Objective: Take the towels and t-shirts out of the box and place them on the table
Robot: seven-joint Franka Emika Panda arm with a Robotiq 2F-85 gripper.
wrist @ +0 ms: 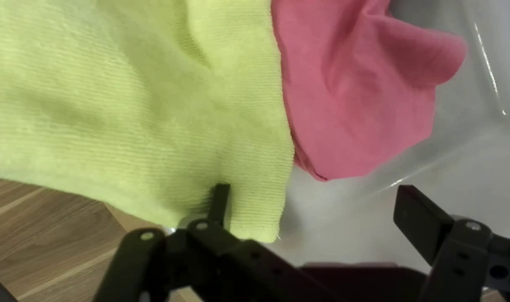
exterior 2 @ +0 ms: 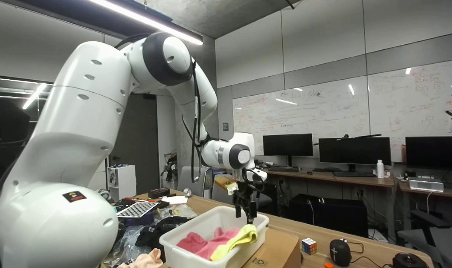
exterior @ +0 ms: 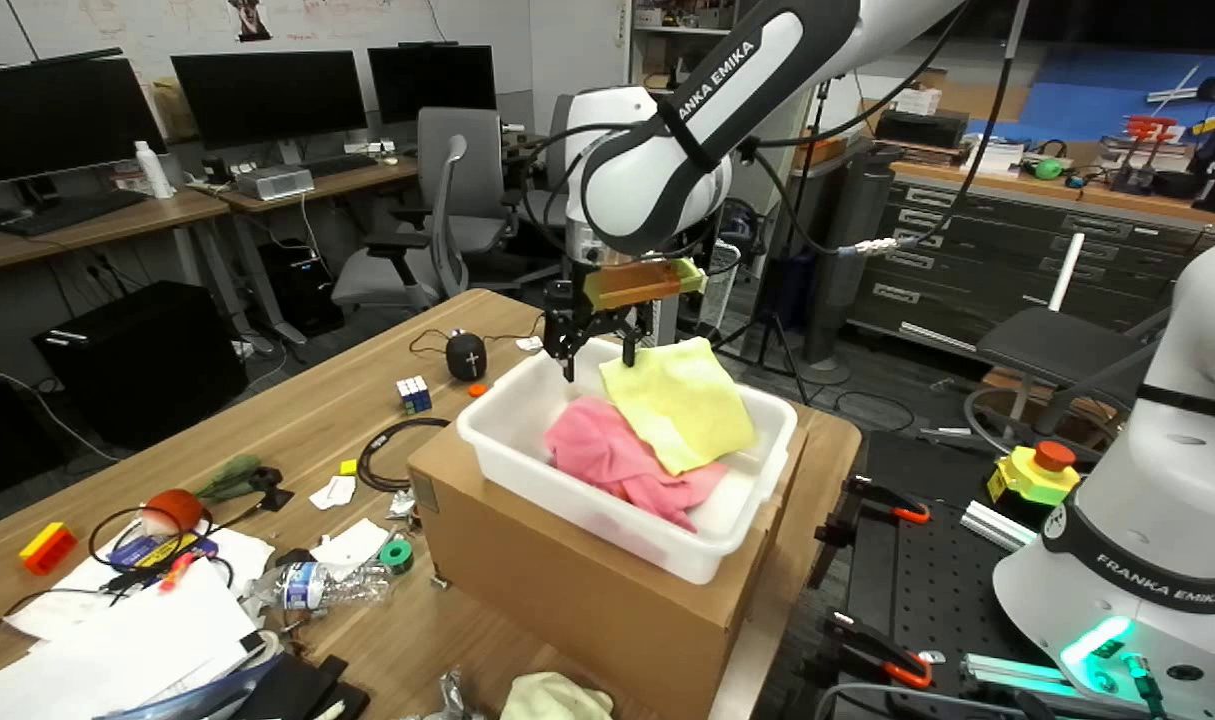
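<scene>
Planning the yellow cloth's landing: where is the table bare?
Bare table shows between the Rubik's cube, small yellow block and table edge; another patch lies between the bottle and cardboard box. Papers crowd the bottle's side away from the box.

White box (exterior: 567, 505): stretch of far rim hidden by yellow cloth (exterior: 682, 400). Pink cloth (exterior: 592, 440), inside same, partly beneath the yellow; covered portion not visible. Reddish strip (wrist: 349, 265), wrist view, blurred, nature unclear. Gripper (wrist: 313, 201), same view: body cut off by lower picture edge; finger contact with yellow cloth cannot be told. Worktop (exterior: 307, 430): pale cloth (exterior: 557, 698), cut off below; black round object (exterior 2: 408, 259), at end corner, likewise; bottle (exterior: 305, 585), label print too small to read. Peach cloth (exterior 2: 146, 259), near the white box: cut off below.
</scene>
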